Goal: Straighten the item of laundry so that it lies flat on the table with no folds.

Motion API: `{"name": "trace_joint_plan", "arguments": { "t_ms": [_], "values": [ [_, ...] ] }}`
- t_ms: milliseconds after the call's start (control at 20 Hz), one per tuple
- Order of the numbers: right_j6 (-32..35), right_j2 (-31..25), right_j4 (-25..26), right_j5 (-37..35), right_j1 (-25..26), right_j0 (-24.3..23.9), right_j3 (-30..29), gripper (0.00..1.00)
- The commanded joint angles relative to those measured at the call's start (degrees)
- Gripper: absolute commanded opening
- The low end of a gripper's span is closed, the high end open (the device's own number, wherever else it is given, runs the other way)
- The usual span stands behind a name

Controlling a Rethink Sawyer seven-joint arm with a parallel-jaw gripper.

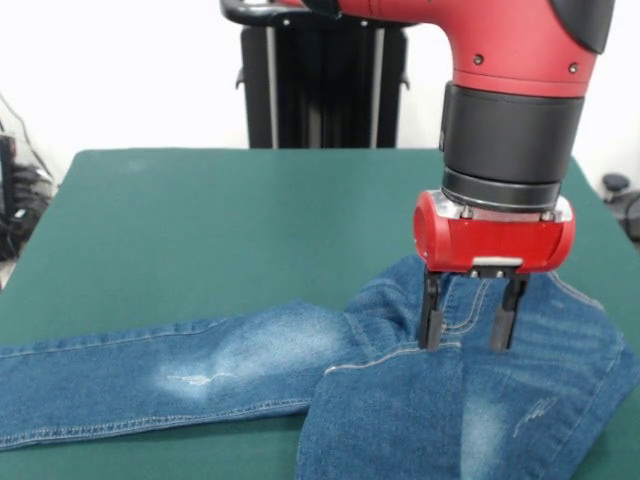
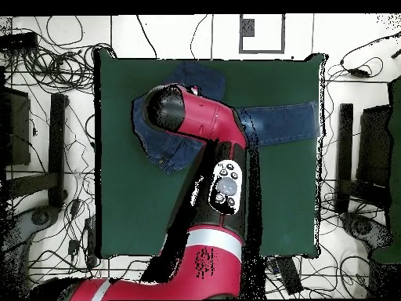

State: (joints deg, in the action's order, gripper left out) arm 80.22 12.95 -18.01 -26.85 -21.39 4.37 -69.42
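Green-topped bench point(image 1: 200, 210) holds your jeans point(image 1: 250, 365), one leg flat, the rest bunched and folded over. Your gripper point(image 1: 470, 325) hovers just above the fold, fingers apart, nothing held. Next, I judge: descend, pinch the overlapping layer, draw it outward.

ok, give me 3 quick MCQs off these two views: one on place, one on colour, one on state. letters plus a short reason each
1. Where are the jaws of the gripper?
A. Over bare table
B. Over the jeans, near the waist end
C. Off the table's edge

2. What colour is the table top?
A. Dark green
B. White
C. Red

3. How do the jeans lie?
A. Fully flat
B. Rolled into a ball
C. One leg stretched out, the rest bunched and folded

Key: 1 B, the front view shows both tips at the denim. 2 A, seen in both views. 3 C, folds show beside the straight leg.
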Motion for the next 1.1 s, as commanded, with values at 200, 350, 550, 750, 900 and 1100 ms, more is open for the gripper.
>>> {"name": "trace_joint_plan", "arguments": {
  "t_ms": [200,350,550,750,900,1100],
  "values": [
    [13.0,-4.2,-0.1,-2.4,2.6,0.4,-6.3,1.0],
    [13.2,-4.4,-0.5,-3.2,2.5,0.4,-6.3,1.0],
    [11.8,-6.5,0.1,1.7,2.1,-0.7,-8.1,1.0],
    [11.4,-6.6,0.7,2.9,2.5,-0.8,-7.9,1.0],
    [11.2,-6.2,1.2,3.8,2.5,-0.9,-7.8,1.0],
    [10.9,-5.4,1.5,2.8,2.2,-0.8,-7.7,1.0]
  ]
}}
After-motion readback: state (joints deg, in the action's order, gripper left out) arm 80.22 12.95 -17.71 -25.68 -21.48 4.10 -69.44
